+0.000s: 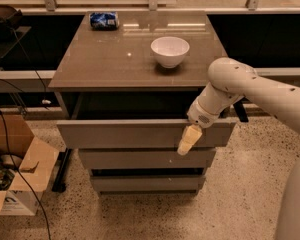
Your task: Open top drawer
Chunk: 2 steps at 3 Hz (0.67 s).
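The top drawer (135,134) is the widest grey front of three and stands pulled out from the cabinet, with its dark inside showing under the tabletop. My gripper (188,140) hangs at the right part of this front panel, over its upper edge, with its cream tip pointing down in front of the panel. The white arm (250,86) reaches in from the right. The narrower middle drawer front (145,159) with a white speck and the lowest front (147,184) sit below.
A white bowl (170,50) and a blue can (104,20) lie on the cabinet top (115,59). An open cardboard box (17,171) and cables (20,149) are on the floor at the left. A dark shelf runs behind.
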### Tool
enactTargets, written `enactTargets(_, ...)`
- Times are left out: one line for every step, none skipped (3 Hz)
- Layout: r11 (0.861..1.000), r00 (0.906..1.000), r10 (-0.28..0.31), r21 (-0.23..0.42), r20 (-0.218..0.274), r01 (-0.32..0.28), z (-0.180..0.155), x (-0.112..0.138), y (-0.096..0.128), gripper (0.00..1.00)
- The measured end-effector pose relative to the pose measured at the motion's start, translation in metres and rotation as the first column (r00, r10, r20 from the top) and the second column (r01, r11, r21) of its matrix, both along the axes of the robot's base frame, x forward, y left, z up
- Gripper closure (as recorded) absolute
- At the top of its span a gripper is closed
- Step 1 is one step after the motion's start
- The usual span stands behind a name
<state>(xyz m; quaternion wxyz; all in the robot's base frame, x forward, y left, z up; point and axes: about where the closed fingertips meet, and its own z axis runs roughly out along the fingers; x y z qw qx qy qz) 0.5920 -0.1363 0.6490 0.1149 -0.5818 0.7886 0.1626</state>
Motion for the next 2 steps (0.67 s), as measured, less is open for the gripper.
enactTargets(1.0,1.0,0.0,0.0,0.0,0.0,0.004,0.0,0.0,0.42)
enactTargets(1.0,0.9995,0.02,-0.012,-0.026,-0.02,0.009,-0.015,0.0,0.65)
